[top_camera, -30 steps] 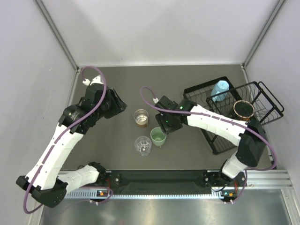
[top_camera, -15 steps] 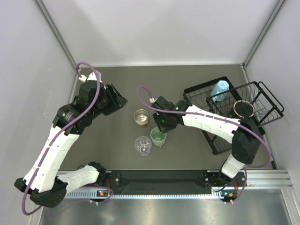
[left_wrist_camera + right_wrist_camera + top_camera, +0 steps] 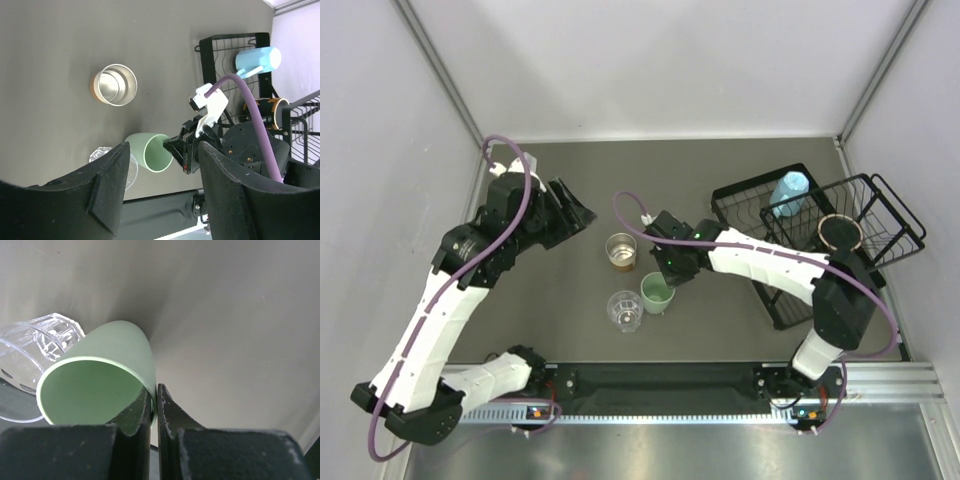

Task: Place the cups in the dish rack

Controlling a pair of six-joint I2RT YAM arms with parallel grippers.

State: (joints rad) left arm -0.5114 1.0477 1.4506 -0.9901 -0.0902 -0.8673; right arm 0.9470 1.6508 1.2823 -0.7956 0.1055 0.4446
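Note:
My right gripper (image 3: 665, 279) is shut on the rim of the mint green tumbler (image 3: 657, 293), one finger inside and one outside; the tumbler also shows in the right wrist view (image 3: 100, 385) and in the left wrist view (image 3: 149, 151). The clear ribbed cup (image 3: 625, 310) stands just left of it, touching or nearly so. The amber-tinted glass (image 3: 621, 251) stands behind them. The light blue mug (image 3: 788, 192) and the gold-rimmed dark mug (image 3: 840, 233) sit in the black dish rack (image 3: 775, 300). My left gripper (image 3: 578, 213) is open and empty, above the table left of the amber glass.
The dish rack fills the right side of the dark table, its raised basket (image 3: 895, 215) at the far right. Grey walls close in the left, back and right. A black rail (image 3: 660, 380) runs along the near edge.
My left gripper has risen. My right gripper has shifted slightly left and closed in on the tumbler's rim.

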